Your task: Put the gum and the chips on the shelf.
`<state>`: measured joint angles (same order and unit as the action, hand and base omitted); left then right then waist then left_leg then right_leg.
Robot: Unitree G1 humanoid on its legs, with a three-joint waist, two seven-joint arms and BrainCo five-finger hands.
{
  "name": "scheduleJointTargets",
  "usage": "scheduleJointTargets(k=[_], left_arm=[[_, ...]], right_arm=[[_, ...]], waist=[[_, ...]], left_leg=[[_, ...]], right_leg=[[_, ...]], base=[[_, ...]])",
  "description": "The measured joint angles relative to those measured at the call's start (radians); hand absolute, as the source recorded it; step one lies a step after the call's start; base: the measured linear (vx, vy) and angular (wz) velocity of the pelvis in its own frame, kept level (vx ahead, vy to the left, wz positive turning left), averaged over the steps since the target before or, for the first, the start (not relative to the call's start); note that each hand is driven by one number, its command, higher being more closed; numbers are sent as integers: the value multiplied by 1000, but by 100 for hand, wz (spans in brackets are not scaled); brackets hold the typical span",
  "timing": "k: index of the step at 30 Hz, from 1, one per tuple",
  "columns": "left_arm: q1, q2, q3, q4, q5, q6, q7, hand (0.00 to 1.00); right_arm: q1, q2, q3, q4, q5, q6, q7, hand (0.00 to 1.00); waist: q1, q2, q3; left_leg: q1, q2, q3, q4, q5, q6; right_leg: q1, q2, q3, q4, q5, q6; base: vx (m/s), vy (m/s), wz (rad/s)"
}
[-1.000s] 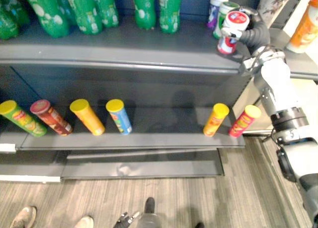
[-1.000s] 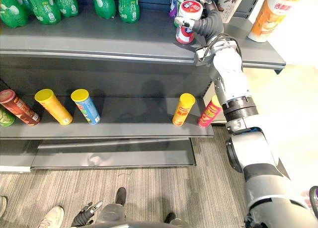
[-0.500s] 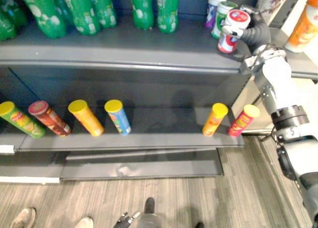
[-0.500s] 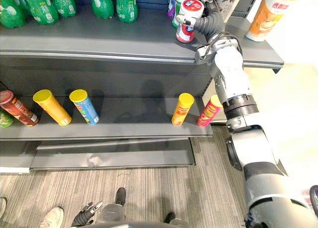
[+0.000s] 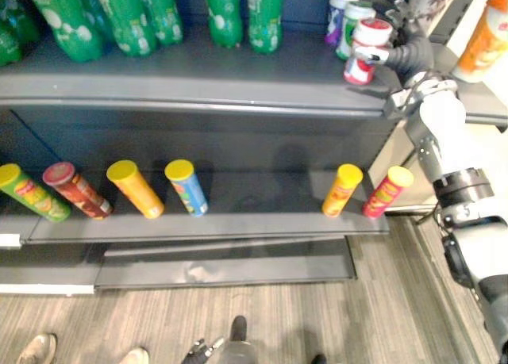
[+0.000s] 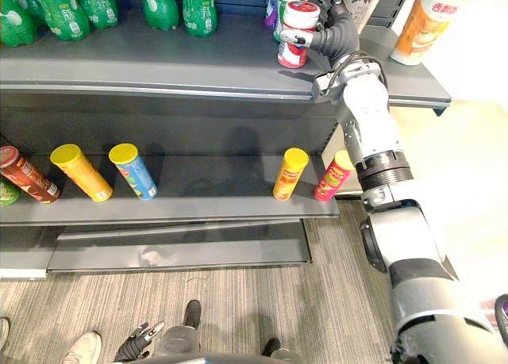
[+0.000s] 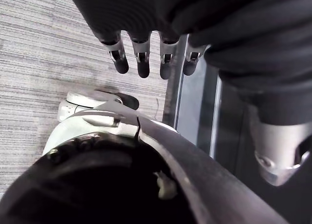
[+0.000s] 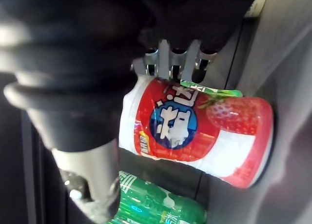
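Observation:
A red and white gum bottle (image 5: 363, 51) stands upright on the right end of the top shelf (image 5: 198, 82). My right hand (image 5: 406, 53) is right beside it, fingers spread straight past its lid and the thumb by its side, so the hand is open. In the right wrist view the gum bottle (image 8: 195, 131) lies just past the straight fingers (image 8: 170, 58). A yellow chips can (image 5: 343, 189) and a pink-red chips can (image 5: 387, 192) lean on the lower shelf (image 5: 238, 221) below. My left hand (image 7: 146, 53) hangs low over the floor with straight fingers.
Purple and green gum bottles (image 5: 349, 15) stand behind the red one. Green drink bottles (image 5: 143, 15) line the top shelf's left, and an orange bottle (image 5: 486, 35) is at the far right. Several chips cans (image 5: 135, 188) lean on the lower shelf's left. A person's shoes (image 5: 36, 348) show bottom left.
The gum bottle was tilted in my curled right hand; now it stands on the shelf and the fingers have spread off it. The camera has shifted slightly.

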<state>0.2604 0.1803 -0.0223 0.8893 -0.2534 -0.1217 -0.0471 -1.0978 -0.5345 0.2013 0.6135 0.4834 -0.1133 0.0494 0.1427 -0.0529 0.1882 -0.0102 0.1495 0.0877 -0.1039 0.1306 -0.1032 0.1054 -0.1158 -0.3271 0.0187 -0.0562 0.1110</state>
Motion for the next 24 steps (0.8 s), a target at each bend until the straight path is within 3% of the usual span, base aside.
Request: scheduleJointTargets(k=[17, 24], left_arm=[[0, -1, -1, 0, 0, 0, 0, 0], [0, -1, -2, 0, 0, 0, 1, 0]], right_arm=[[33, 0, -3, -61, -1, 25, -36, 0], [43, 0, -13, -88, -14, 64, -67, 0]], waist=[[-1, 2, -1], [-2, 3, -3]], left_leg=[[4, 1, 11, 0, -1, -1], [2, 2, 17, 0, 0, -1]], right_leg=[[-3, 0, 10, 0, 0, 0], [-10, 1, 20, 2, 1, 0]], base=[[3, -2, -1], [7, -5, -2]])
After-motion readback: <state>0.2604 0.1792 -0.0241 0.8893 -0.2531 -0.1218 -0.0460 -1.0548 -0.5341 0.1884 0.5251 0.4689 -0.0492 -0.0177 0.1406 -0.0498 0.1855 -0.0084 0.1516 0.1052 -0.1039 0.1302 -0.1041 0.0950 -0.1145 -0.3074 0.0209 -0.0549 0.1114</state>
